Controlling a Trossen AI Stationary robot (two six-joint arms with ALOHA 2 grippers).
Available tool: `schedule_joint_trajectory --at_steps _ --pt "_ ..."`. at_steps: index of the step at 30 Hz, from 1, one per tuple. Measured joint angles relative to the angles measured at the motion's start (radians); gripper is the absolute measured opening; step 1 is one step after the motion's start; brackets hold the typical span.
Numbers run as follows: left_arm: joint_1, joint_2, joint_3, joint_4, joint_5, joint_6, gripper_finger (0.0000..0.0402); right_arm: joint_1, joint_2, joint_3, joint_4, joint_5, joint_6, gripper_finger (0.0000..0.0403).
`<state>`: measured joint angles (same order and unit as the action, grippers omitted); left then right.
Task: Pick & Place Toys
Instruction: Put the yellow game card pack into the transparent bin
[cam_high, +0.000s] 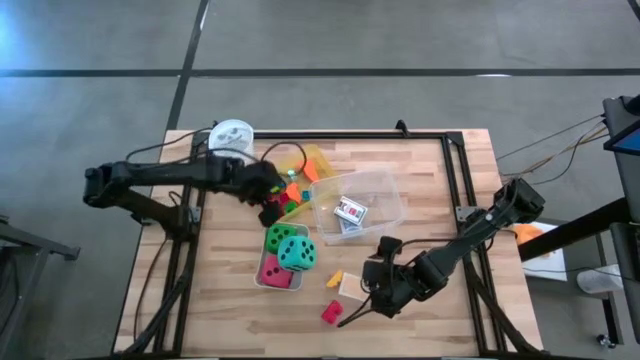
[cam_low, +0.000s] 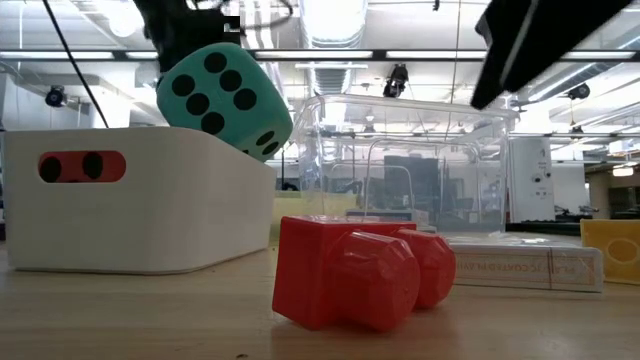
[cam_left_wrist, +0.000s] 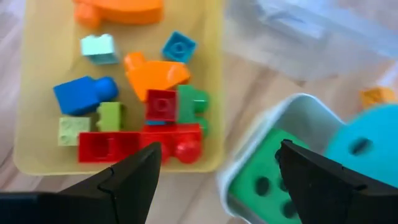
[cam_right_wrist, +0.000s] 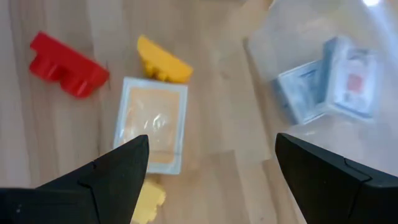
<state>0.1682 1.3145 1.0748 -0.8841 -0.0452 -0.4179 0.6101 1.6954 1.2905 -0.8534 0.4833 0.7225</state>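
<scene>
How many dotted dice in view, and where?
3, all in the white bin: green die at its far end, teal die on top beside it, red die at the near end. Others could be hidden underneath.

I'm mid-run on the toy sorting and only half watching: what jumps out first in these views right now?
The teal die and green die piled in the white bin at mid-table stand out, with a red die beside them. Next, the yellow tray of bright blocks under the open left gripper. The open right gripper hovers over a card pack and red block on the bare wood.
</scene>
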Motion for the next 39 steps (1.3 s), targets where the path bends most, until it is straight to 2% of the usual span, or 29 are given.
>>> schedule_joint_trajectory --at_steps 8,16,28,39 --pt "-0.235 -0.054 0.0 0.001 -0.096 -0.129 0.0315 0.028 0.106 -0.002 0.088 -0.047 0.039 0.0344" --pt "-0.377 -0.059 0.0 0.003 -0.128 -0.179 0.0315 0.034 0.235 -0.002 0.168 -0.045 0.089 0.0344" --pt "-0.471 -0.063 0.0 -0.001 -0.127 -0.212 0.0315 0.031 0.271 -0.002 0.197 -0.04 0.16 0.0344" --pt "-0.482 -0.063 0.0 -0.001 -0.128 -0.23 0.0315 0.015 0.271 -0.053 0.243 -0.075 0.188 0.0344"
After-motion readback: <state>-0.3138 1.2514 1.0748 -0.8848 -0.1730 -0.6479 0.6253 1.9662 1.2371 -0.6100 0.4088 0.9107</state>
